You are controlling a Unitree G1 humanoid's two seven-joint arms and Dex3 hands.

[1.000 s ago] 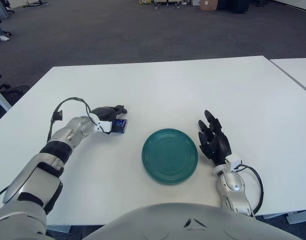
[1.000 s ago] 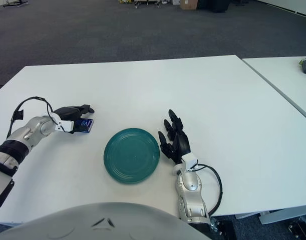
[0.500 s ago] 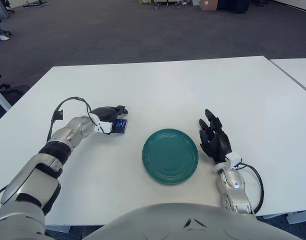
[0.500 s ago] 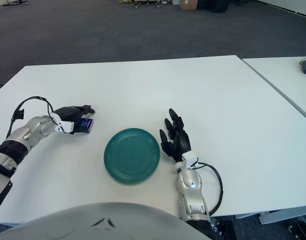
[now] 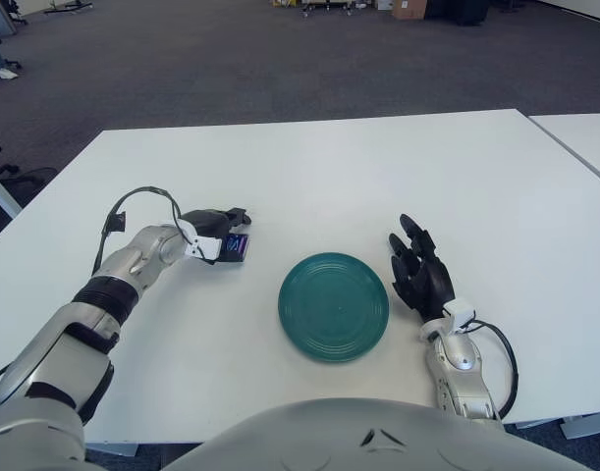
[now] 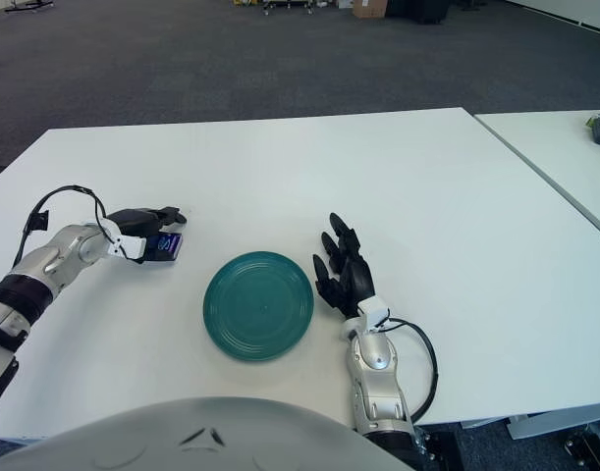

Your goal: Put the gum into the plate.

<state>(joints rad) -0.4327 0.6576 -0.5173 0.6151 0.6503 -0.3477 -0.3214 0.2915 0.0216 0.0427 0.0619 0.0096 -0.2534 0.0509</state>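
A dark blue pack of gum (image 5: 237, 246) is held in my left hand (image 5: 217, 227), whose black fingers curl over and around it, left of the plate and just above the white table (image 5: 309, 167). The teal plate (image 5: 333, 305) lies near the table's front edge with nothing on it. My right hand (image 5: 418, 275) shows just to the right of the plate, black fingers spread and pointing away from me, holding nothing.
A second white table (image 6: 565, 147) stands to the right across a narrow gap. Dark carpet floor lies beyond the table's far edge, with distant furniture at the top.
My left hand has shifted very slightly, a few pixels to the right, the gum staying nearly in place. The right hand and the plate have stayed in place.
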